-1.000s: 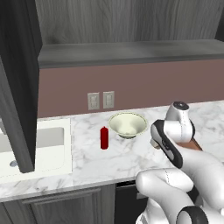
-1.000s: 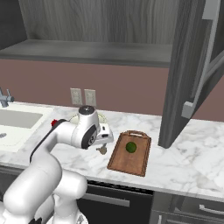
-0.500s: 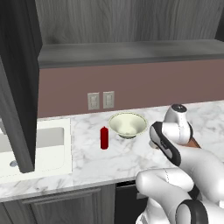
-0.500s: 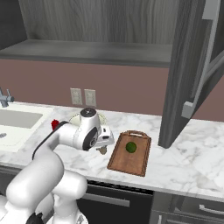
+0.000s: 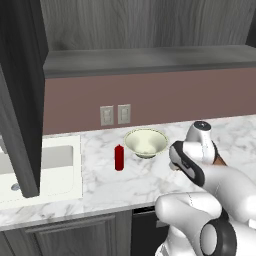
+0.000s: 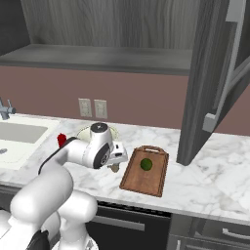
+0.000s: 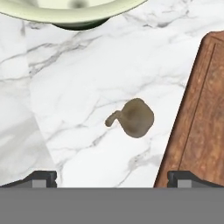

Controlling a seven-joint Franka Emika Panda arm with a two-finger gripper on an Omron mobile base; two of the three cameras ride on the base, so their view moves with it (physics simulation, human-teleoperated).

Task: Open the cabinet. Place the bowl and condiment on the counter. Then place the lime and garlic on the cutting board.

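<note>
From where I sit, the red condiment (image 5: pixel 119 157) stands upright on the counter (image 5: pixel 100 182) at the left, and just to its right the bowl (image 5: pixel 146 142) rests on the marble too, so what I have left to do is the garlic. In the hand view the bowl's green foot is at the top left, and the garlic (image 7: pixel 134 117) lies bare on the marble below it, its short stem pointing left, near the cutting board (image 7: pixel 199 122) but clear of its edge. My gripper (image 7: pixel 112 177) hangs above it with the jaws spread wide and nothing between them. I judge the bulb light, firm and lumpy, with a papery skin that could slide, so I would close across its rounded body, not the thin stem, and squeeze gently. Further right, in the right base view, the lime (image 6: pixel 145 164) already sits on the board, to the left of the open cabinet (image 6: pixel 215 83) door.
</note>
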